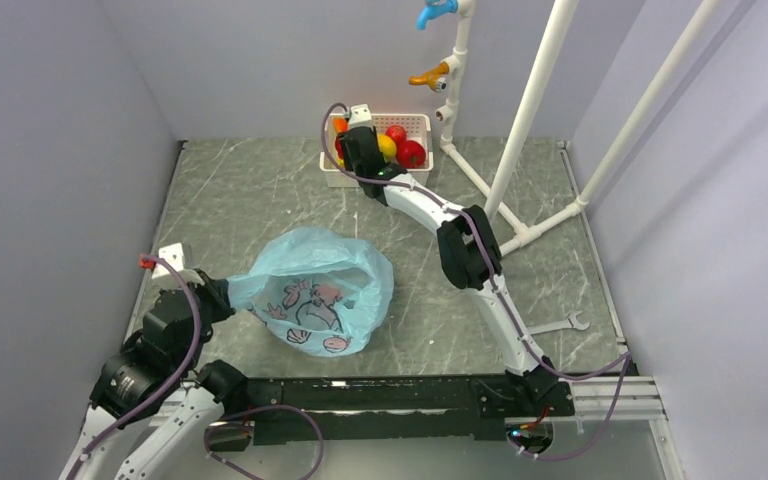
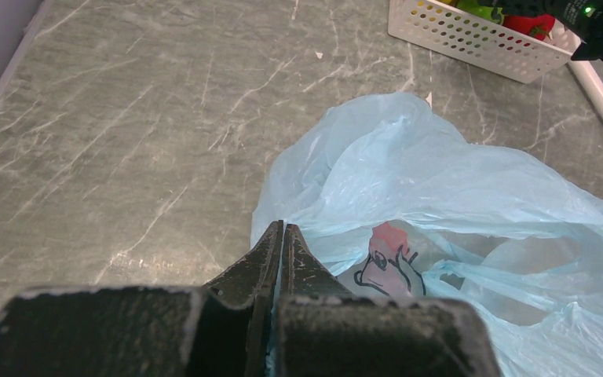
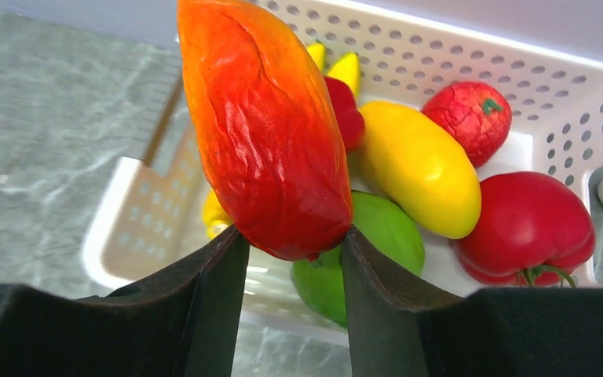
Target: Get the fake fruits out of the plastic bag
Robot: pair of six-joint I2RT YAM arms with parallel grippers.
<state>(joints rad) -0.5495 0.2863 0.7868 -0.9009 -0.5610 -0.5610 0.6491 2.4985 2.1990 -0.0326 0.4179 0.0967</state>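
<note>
**Right gripper (image 3: pixel 290 236) carried the orange-red oval fruit (image 3: pixel 267 133) above the basket (image 3: pixel 518 55); left gripper (image 2: pixel 283 232) pinned the plastic bag (image 2: pixel 408 165).**

The right gripper's jaws pinched the fruit at its lower end, so its long axis stood up and away from the fingers, leaning slightly towards 11 o'clock in the wrist view. The basket sat at 12 o'clock on the counter (image 1: pixel 240 200), directly under and beyond the held fruit. It already held the yellow oval (image 3: pixel 420 169), the red pepper-shaped piece (image 3: pixel 526 228) and the red round one (image 3: pixel 471 118), beside a green round fruit (image 3: pixel 385 228). The release therefore looked like a short drop, with the right arm much the nearer. The left gripper, pressed together on the bag's rim, sat at 8 o'clock. The bag lay just towards 3 o'clock of it, and no fruit showed in its open mouth.
</note>
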